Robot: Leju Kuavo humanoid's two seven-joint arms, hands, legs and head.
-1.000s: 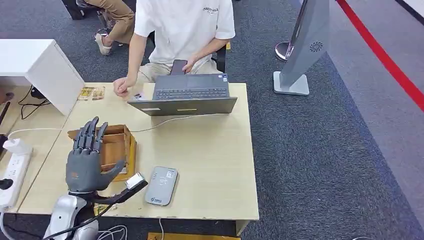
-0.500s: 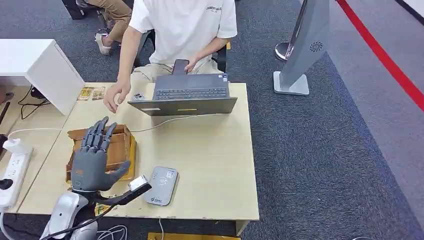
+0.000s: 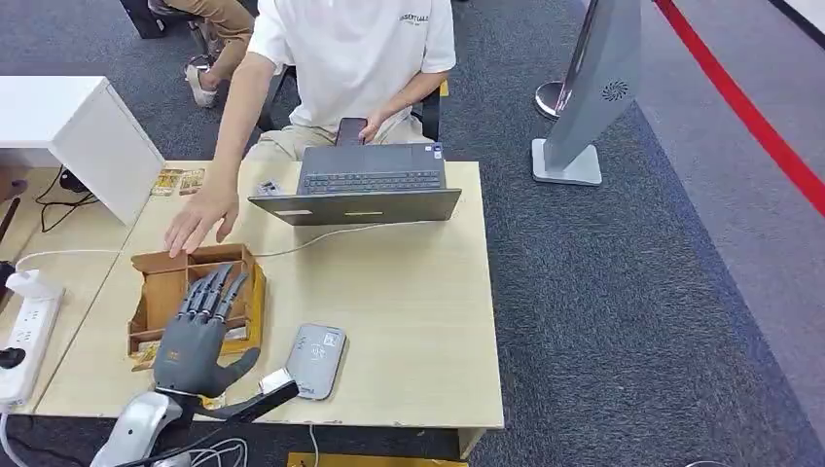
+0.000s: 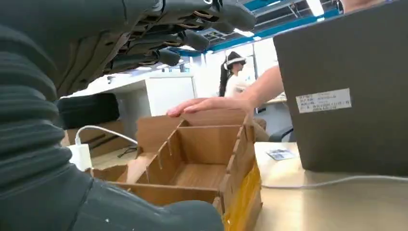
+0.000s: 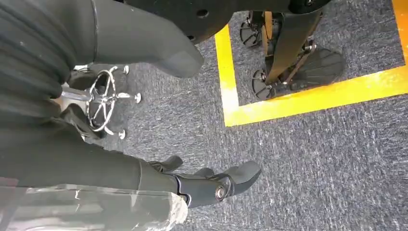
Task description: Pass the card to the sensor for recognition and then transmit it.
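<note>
Lowered since the earlier frames, the left hand [image 3: 197, 331] now hovers over the cardboard box [image 3: 161, 282], fingers spread, gripping nothing, while a person's hand [image 3: 197, 222] has reached that box's far rim. Small cards are visible to me; they lie on the desk. Beside the box, the sensor [image 3: 314, 360] waits on the desk [image 3: 409, 321]. Hands could collide. The right hand [image 5: 211, 185] hangs slack over carpet.
</note>
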